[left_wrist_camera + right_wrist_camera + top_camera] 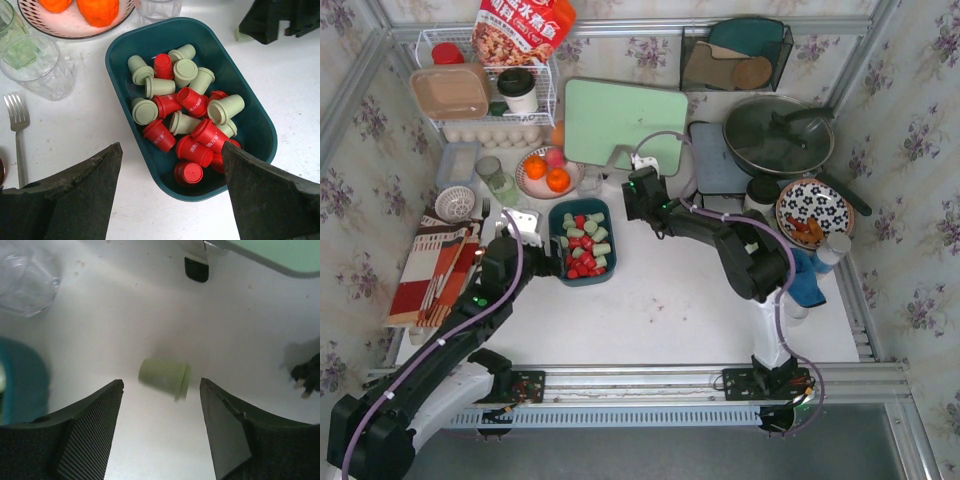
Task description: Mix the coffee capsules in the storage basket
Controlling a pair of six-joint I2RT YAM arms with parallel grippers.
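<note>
The dark teal storage basket (560, 215) (125, 75) sits left of the table's middle, filled with red and pale green coffee capsules (584, 243) (186, 116) in a loose jumble. My left gripper (525, 230) (171, 147) hangs open over the basket's near left corner with nothing between its fingers. My right gripper (633, 192) (161, 385) is open just right of the basket's far end. One pale green capsule (164, 376) lies on its side on the white table just beyond the right fingertips, outside the basket; it looks blurred.
A fruit plate with oranges (548, 172) and two glasses (492, 172) stand just behind the basket, and a fork (17, 125) lies to its left. A green cutting board (620, 122), a lidded pan (778, 135) and a patterned plate (814, 210) fill the back and right.
</note>
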